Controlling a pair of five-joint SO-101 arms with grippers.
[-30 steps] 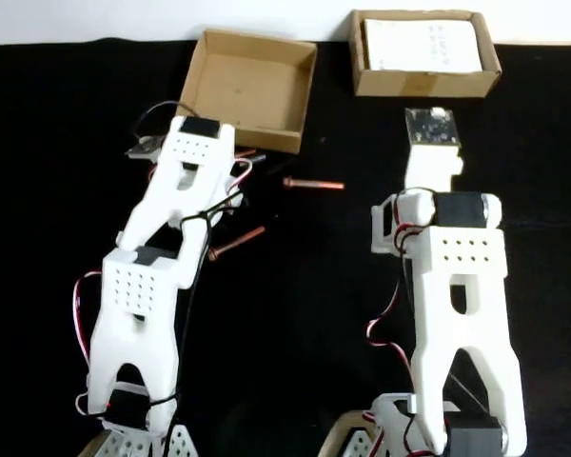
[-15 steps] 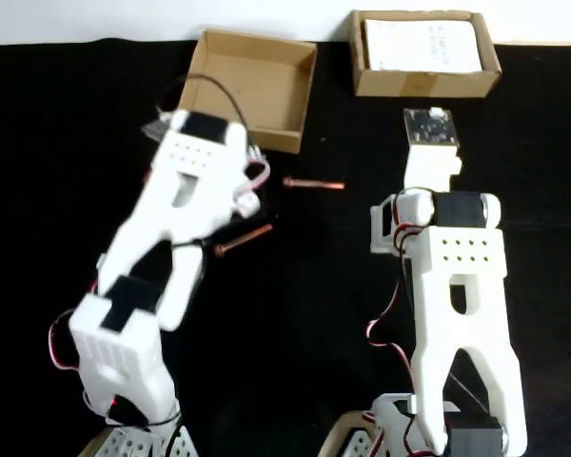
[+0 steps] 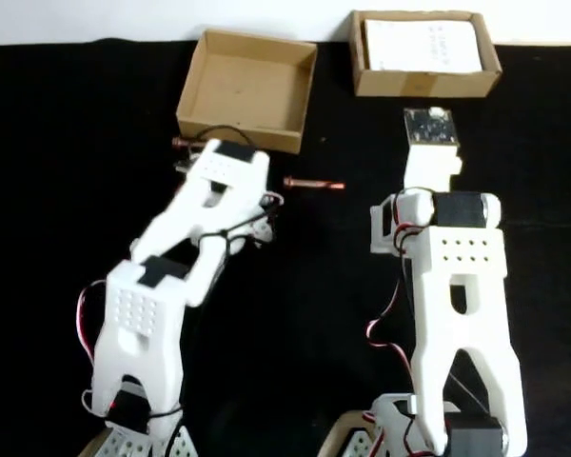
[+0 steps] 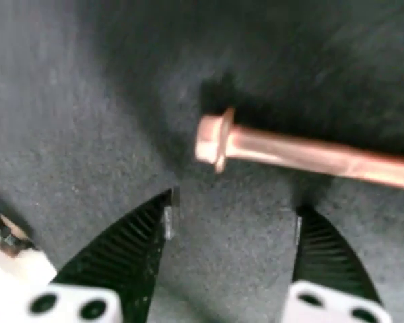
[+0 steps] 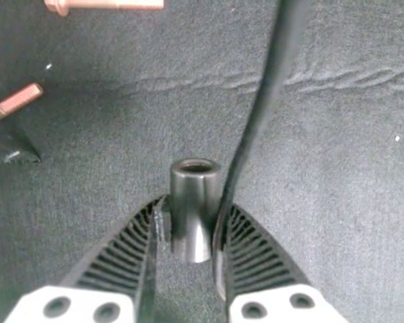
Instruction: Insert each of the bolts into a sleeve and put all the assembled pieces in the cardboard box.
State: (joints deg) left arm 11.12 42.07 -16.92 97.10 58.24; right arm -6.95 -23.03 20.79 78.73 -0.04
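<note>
The right gripper [image 5: 188, 235] is clamped on a black sleeve [image 5: 191, 202], a short upright tube with its open bore facing up. A black cable [image 5: 266, 94] runs across in front of one finger and hides its edge. The left gripper [image 4: 232, 232] has its ribbed fingers [image 4: 138, 245] spread wide over the black table [image 3: 67, 190]. A copper bolt [image 4: 289, 151] lies crosswise just past the fingertips, its flanged head towards one finger.

From above, a second bolt [image 3: 314, 184] lies between the two arms, towards the table's far edge. The empty cardboard box [image 3: 238, 133] is just beyond it at that edge. A smaller box [image 3: 423, 84] holding a white sheet sits at the far edge past the right arm [image 3: 457, 257].
</note>
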